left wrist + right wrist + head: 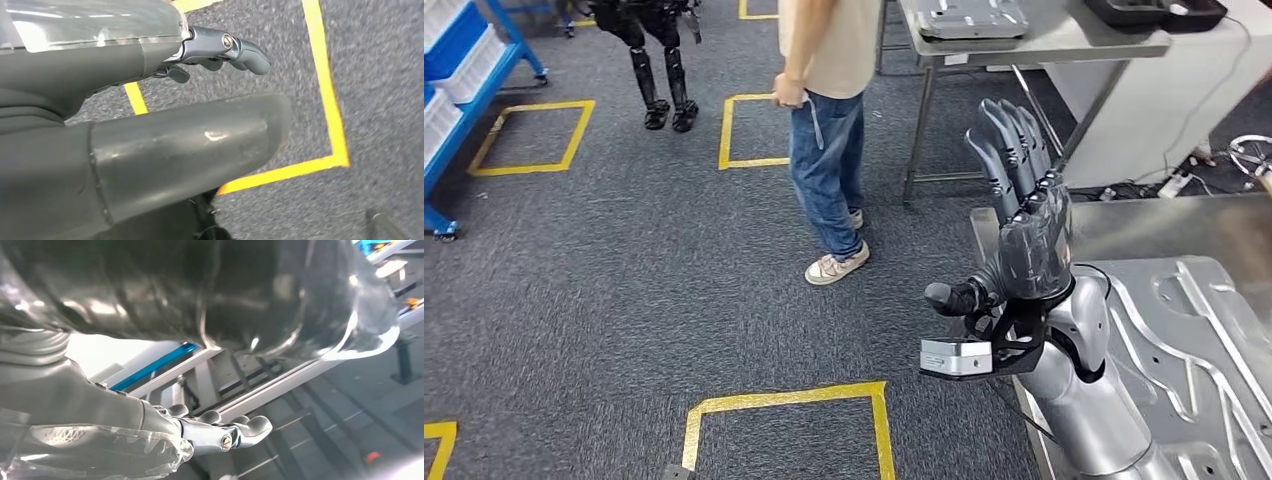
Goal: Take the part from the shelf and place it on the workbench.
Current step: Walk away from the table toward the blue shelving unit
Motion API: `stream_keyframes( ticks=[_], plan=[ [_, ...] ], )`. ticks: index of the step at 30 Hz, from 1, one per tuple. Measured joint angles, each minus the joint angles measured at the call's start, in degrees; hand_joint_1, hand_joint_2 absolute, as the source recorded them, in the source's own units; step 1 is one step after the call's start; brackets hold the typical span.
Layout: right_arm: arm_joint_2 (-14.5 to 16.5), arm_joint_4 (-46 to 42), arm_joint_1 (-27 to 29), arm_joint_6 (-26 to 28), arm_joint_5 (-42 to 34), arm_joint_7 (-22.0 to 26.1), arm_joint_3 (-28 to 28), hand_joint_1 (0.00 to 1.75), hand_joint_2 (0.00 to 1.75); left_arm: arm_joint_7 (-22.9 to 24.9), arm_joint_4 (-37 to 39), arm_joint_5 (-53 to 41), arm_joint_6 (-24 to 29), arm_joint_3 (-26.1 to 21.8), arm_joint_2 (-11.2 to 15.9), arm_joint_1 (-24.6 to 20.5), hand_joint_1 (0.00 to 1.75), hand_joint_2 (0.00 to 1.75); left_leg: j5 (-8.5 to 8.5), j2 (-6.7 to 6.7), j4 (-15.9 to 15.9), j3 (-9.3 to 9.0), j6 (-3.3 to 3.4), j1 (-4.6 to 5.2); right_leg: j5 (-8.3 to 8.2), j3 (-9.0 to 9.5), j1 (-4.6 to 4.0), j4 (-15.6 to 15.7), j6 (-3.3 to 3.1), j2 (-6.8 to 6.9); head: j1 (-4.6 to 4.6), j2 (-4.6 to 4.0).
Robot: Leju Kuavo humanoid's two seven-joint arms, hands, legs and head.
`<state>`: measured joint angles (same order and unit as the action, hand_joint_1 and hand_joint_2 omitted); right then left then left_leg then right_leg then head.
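While I've got right hand point(1016, 215) raised empty, fingers straight, just left of stamped sheet-metal panel point(1184, 350), left hand point(220, 50) hangs over carpet, nothing held. Panel lies flat on steel bench; guessing stiff, slick, sharp-edged, so grab rim.

Shiny pressed-metal part point(1184, 330) beside rough grey carpet point(624, 280)

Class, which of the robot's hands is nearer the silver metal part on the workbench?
Right. The right hand is raised just beside the metal part; the left hand hangs over carpet with yellow tape.
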<state>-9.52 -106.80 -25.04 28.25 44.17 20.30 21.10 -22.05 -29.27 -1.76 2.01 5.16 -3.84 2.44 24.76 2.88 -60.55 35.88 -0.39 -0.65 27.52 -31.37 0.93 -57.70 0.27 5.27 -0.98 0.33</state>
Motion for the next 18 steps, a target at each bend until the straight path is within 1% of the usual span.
stream_keyframes(
  ticks=[1, 2, 3, 4, 5, 6, 7, 8, 9, 10, 11, 12, 13, 14, 15, 16, 17, 18],
  plan=[
    [0.0, 0.0, -0.1, 0.0, 0.0, 0.0, 0.0, 0.00, 0.00, 0.0, -0.3, 0.0, 0.0, -0.1, 0.0, 0.0, 0.00, 0.00, -0.23, 0.57, 1.5, -0.73, 0.37, 0.18, 0.20, 0.08, -0.22, -0.1, 0.30, 0.51, 0.05, 0.00],
    [0.1, 0.1, -0.2, 0.0, 0.0, 0.0, 0.0, 0.00, 0.00, 0.0, -0.4, 0.0, 0.0, -0.1, 0.0, 0.1, 0.00, 0.00, -0.01, 0.38, 1.9, -0.76, 0.79, 0.35, 0.33, 0.18, -0.41, -0.1, 0.55, 1.05, 0.10, 0.00],
    [0.1, 0.1, -0.2, 0.0, -0.1, 0.1, 0.0, 0.00, 0.00, 0.0, -0.6, -0.1, 0.0, -0.2, 0.0, 0.2, 0.00, 0.00, -0.08, -0.28, 1.9, -0.65, 1.26, 0.30, 0.42, 0.35, -0.43, -0.1, 0.76, 1.58, 0.15, 0.00],
    [0.2, 0.2, -0.3, 0.0, -0.2, 0.2, 0.1, 0.00, 0.00, 0.1, -0.7, -0.1, 0.0, -0.3, 0.0, 0.4, 0.00, 0.00, -0.13, -0.87, 2.1, -0.69, 1.62, 0.24, 0.72, 0.48, -0.33, -0.2, 1.05, 1.49, 0.14, 0.00],
    [0.3, 0.2, -0.4, 0.0, -0.4, 0.3, 0.1, 0.00, 0.00, 0.2, -1.0, -0.1, 0.0, -0.5, 0.0, 0.6, 0.00, 0.00, -0.21, -1.46, 2.2, -0.76, 1.97, 0.16, 1.40, 0.32, -0.19, -0.9, 1.29, 0.63, 0.14, 0.00],
    [0.3, 0.3, -0.5, 0.1, -0.6, 0.5, 0.1, 0.00, 0.00, 0.5, -1.4, -0.1, 0.0, -0.7, 0.1, 0.8, 0.00, 0.00, -0.33, -2.01, 2.4, -0.84, 2.29, 0.09, 2.64, -0.42, -0.02, -2.7, 1.47, -0.76, 0.14, 0.00],
    [0.4, 0.3, -0.5, 0.2, -0.8, 0.7, 0.1, 0.00, 0.00, 0.9, -1.7, -0.1, -0.1, -1.1, 0.1, 1.0, 0.00, 0.00, -0.40, -2.59, 2.5, -0.89, 2.57, 0.05, 4.38, -1.84, 0.08, -5.7, 1.56, -2.50, 0.16, 0.00],
    [0.4, 0.5, -0.5, 0.4, -1.0, 0.9, 0.1, 0.00, 0.00, 1.4, -2.0, -0.1, -0.3, -1.6, 0.0, 1.1, 0.00, 0.00, -0.41, -3.20, 2.5, -0.87, 2.76, 0.11, 6.20, -3.77, 0.05, -9.5, 1.51, -3.81, 0.16, 0.00],
    [0.5, 0.6, -0.4, 0.5, -1.1, 1.0, 0.1, 0.00, 0.00, 1.8, -2.2, -0.2, -0.7, -2.0, 0.0, 1.2, 0.00, 0.00, -0.40, -3.85, 2.4, -0.86, 2.89, 0.20, 7.62, -5.77, 0.00, -13.3, 1.44, -4.50, 0.16, 0.00],
    [0.5, 0.8, -0.4, 0.7, -1.1, 1.1, 0.1, 0.00, 0.00, 2.1, -2.2, -0.2, -1.2, -2.6, 0.0, 1.3, 0.00, 0.00, -0.38, -4.60, 2.4, -0.88, 2.98, 0.31, 8.05, -7.26, -0.08, -15.8, 1.34, -4.85, 0.16, 0.00],
    [0.6, 1.0, -0.3, 1.0, -1.1, 1.3, 0.1, 0.00, 0.00, 2.2, -2.2, -0.4, -1.6, -3.1, 0.0, 1.5, 0.00, 0.00, -0.36, -5.38, 2.3, -0.92, 3.01, 0.41, 7.21, -7.78, -0.14, -16.1, 1.16, -5.05, 0.16, 0.00],
    [0.7, 1.2, -0.3, 1.2, -1.1, 1.4, 0.1, 0.00, 0.00, 2.1, -2.1, -0.5, -1.9, -3.7, 0.0, 1.7, 0.00, 0.00, -0.35, -6.20, 2.3, -1.00, 3.01, 0.50, 5.33, -7.27, -0.19, -14.3, 0.89, -5.33, 0.16, 0.00],
    [0.7, 1.3, -0.3, 1.5, -1.1, 1.6, 0.1, 0.00, 0.00, 1.9, -1.9, -0.7, -2.1, -4.1, 0.0, 1.8, 0.00, 0.00, -0.34, -7.02, 2.2, -1.09, 3.01, 0.56, 2.82, -5.95, -0.26, -10.8, 0.50, -6.06, 0.16, 0.00],
    [0.8, 1.4, -0.4, 1.7, -1.0, 1.7, 0.1, 0.00, 0.00, 1.7, -1.8, -0.8, -2.1, -4.5, -0.1, 1.7, 0.00, 0.00, -0.33, -7.74, 2.2, -1.09, 2.97, 0.64, 0.86, -4.43, -0.25, -7.1, 0.04, -7.36, 0.14, 0.00],
    [0.8, 1.4, -0.4, 1.8, -1.0, 1.8, 0.1, 0.00, 0.00, 1.5, -1.6, -0.9, -2.1, -4.8, -0.1, 1.5, 0.00, 0.00, -0.36, -8.46, 2.1, -0.97, 2.86, 0.64, -0.35, -3.16, -0.26, -3.9, -0.29, -8.50, 0.15, 0.00],
    [0.9, 1.5, -0.5, 1.9, -0.8, 1.8, 0.1, 0.00, 0.00, 1.3, -1.5, -1.1, -2.1, -5.1, -0.2, 1.2, 0.00, 0.00, -0.43, -9.12, 2.1, -0.77, 2.65, 0.55, -0.83, -2.39, -0.32, -2.0, -0.49, -9.33, 0.13, 0.00],
    [1.0, 1.5, -0.5, 1.9, -0.7, 1.8, 0.1, 0.00, 0.00, 1.0, -1.3, -1.3, -2.2, -5.4, -0.3, 0.9, 0.00, 0.00, -0.53, -9.79, 2.1, -0.53, 2.35, 0.41, -0.66, -2.08, -0.38, -1.2, -0.58, -9.56, 0.14, 0.00],
    [1.1, 1.5, -0.6, 2.0, -0.4, 1.7, 0.1, 0.00, 0.00, 0.8, -1.1, -1.7, -2.3, -5.7, -0.3, 0.6, 0.00, 0.00, -0.64, -10.50, 2.2, -0.36, 1.97, 0.25, -0.66, -1.85, -0.46, -0.7, -0.57, -9.02, 0.16, 0.00]
  ],
)
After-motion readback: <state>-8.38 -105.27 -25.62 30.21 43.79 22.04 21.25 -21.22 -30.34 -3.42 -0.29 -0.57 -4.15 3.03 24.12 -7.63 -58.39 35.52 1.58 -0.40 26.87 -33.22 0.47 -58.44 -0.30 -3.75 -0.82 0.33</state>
